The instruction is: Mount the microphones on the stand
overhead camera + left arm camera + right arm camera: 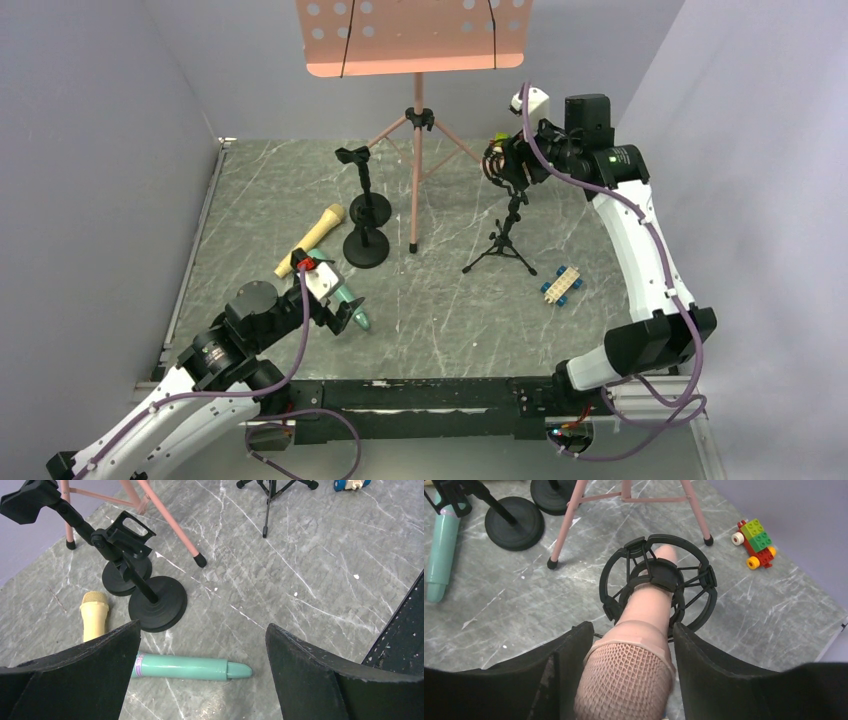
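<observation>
The salmon pink microphone (639, 650) has its mesh head between my right gripper's (631, 665) opening fingers. Its handle passes through the round black shock mount (704, 577) of the small tripod stand (505, 240). The right gripper (497, 160) is high at the back right. The teal green microphone (185, 666) lies flat on the table between my open, empty left gripper's (202, 675) jaws, which are above it. The pale yellow microphone (94, 617) lies to its left, beside two round-base clip stands (157, 602).
A pink music stand (416, 130) on tripod legs stands at the back middle. A blue and cream brick car (562, 285) sits right of the tripod stand. A red and green brick car (754, 542) lies near the back wall. The table's near edge (400, 630) runs along the front.
</observation>
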